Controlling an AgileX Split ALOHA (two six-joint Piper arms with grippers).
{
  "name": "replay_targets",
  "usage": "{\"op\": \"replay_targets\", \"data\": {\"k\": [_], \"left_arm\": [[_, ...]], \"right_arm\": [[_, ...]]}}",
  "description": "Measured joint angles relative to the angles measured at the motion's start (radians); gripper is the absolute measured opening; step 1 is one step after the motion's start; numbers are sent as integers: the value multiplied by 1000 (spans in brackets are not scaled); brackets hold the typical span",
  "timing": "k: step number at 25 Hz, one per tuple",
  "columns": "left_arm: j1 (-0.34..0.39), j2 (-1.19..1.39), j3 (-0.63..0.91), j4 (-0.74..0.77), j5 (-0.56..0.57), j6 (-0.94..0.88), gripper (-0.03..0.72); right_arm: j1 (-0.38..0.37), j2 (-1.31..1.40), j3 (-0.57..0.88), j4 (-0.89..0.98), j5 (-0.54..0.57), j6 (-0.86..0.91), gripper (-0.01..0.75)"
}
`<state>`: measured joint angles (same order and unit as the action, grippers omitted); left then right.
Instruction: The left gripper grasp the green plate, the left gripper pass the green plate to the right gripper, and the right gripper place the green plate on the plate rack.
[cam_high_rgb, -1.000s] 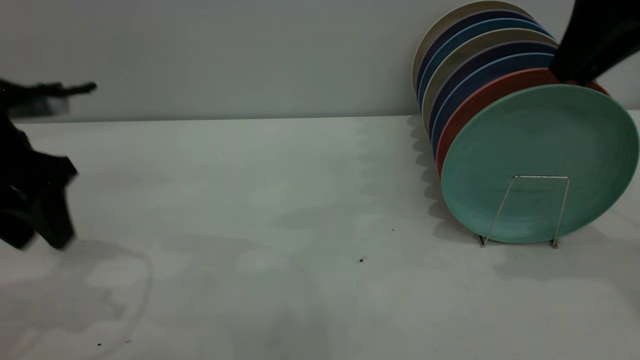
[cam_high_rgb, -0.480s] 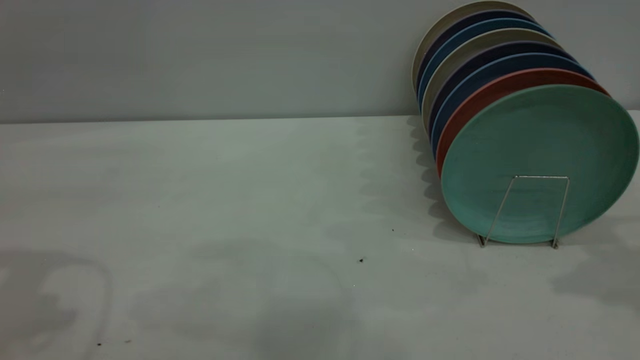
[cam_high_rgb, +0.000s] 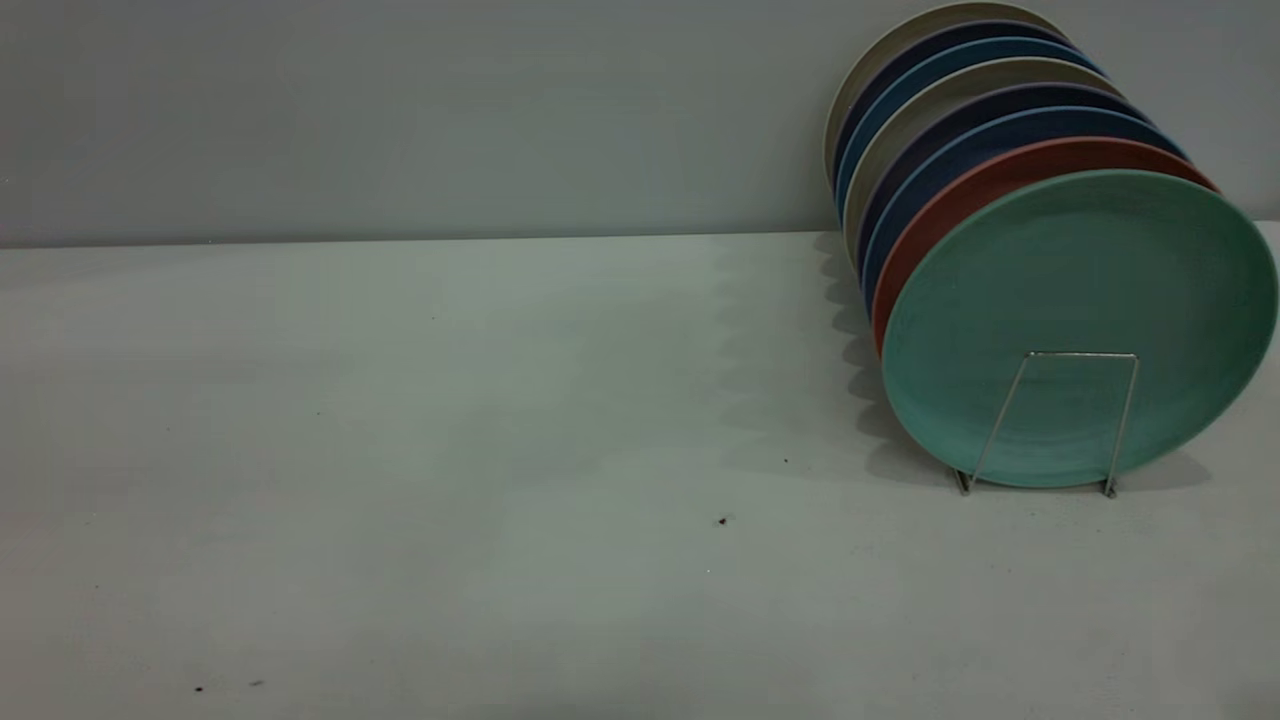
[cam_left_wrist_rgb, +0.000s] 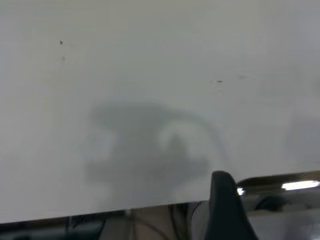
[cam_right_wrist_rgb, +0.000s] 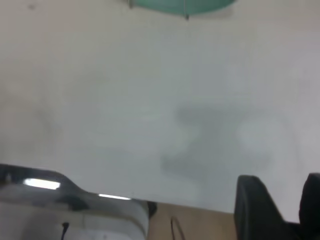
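The green plate (cam_high_rgb: 1080, 280) stands upright at the front of the plate rack (cam_high_rgb: 1080, 353), leaning back on a salmon-pink plate (cam_high_rgb: 960, 195). No gripper touches it. Neither gripper appears in the exterior view. In the right wrist view my right gripper (cam_right_wrist_rgb: 282, 200) hangs open and empty above the table's near edge, with the green plate's lower rim (cam_right_wrist_rgb: 180, 5) and a rack wire far off. In the left wrist view only a black part of my left gripper (cam_left_wrist_rgb: 225, 202) shows, over the table's edge, far from the plate.
Behind the pink plate the rack holds several more upright plates, blue (cam_high_rgb: 1000, 125) and beige (cam_high_rgb: 930, 30), close to the back wall. The white table (cam_high_rgb: 500, 400) stretches bare to the left of the rack, with a few dark specks (cam_high_rgb: 722, 520).
The left arm has withdrawn out of the exterior view at the left, the right arm at the top right. Their shadows still fall on the table near its front edge. The green plate has stayed in the rack.
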<state>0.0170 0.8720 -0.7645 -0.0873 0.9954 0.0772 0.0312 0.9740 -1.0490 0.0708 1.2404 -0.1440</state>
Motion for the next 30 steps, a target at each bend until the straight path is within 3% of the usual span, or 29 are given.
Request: {"op": "replay_targets", "data": {"k": [9, 23, 30], "left_arm": [[0, -399, 78, -25, 166, -77, 482], [0, -813, 229, -3, 171, -84, 482], [0, -836, 243, 14, 166, -35, 482]], "right_arm": [[0, -382, 118, 100, 0, -42, 237], [0, -789, 515, 50, -41, -99, 237], [0, -859, 569, 47, -95, -103, 237]]}}
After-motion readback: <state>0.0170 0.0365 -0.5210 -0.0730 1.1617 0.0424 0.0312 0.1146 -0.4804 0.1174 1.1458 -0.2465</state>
